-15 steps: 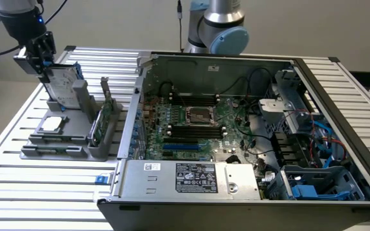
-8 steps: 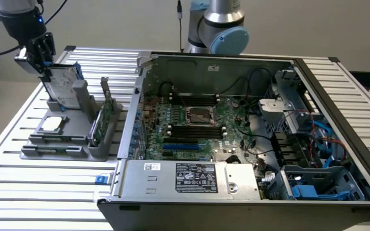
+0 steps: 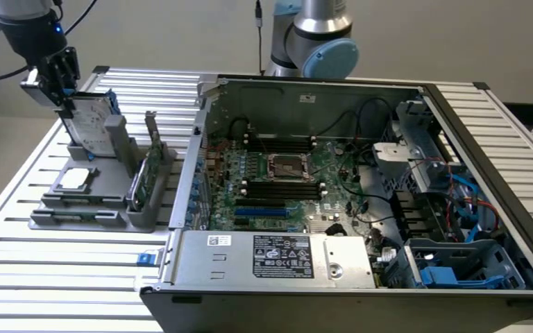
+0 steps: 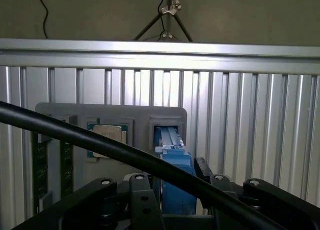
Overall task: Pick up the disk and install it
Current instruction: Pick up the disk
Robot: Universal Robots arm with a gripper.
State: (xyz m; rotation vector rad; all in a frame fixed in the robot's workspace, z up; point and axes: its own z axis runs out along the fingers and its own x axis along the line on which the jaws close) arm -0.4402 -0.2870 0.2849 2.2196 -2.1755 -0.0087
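The disk [image 3: 89, 119] stands on edge in the back slot of the grey holder [image 3: 81, 211] at the exterior view's left. Its white label faces the camera and a blue rail runs along its edge. My gripper [image 3: 63, 94] sits over the disk's top corner, with a finger on each side. In the wrist view the disk's blue rail [image 4: 175, 182] rises between my two black fingers [image 4: 145, 195], which press against its sides. My gripper [image 4: 175, 190] is shut on the disk, whose lower part still rests in the holder's slot [image 4: 167, 122].
A square silver processor chip [image 3: 75, 177] and upright green circuit cards [image 3: 152, 166] share the holder. The open computer case [image 3: 341, 194] lies at the exterior view's right, with blue drive bays [image 3: 452, 272] at its front corner. A black cable [image 4: 100, 145] crosses the wrist view.
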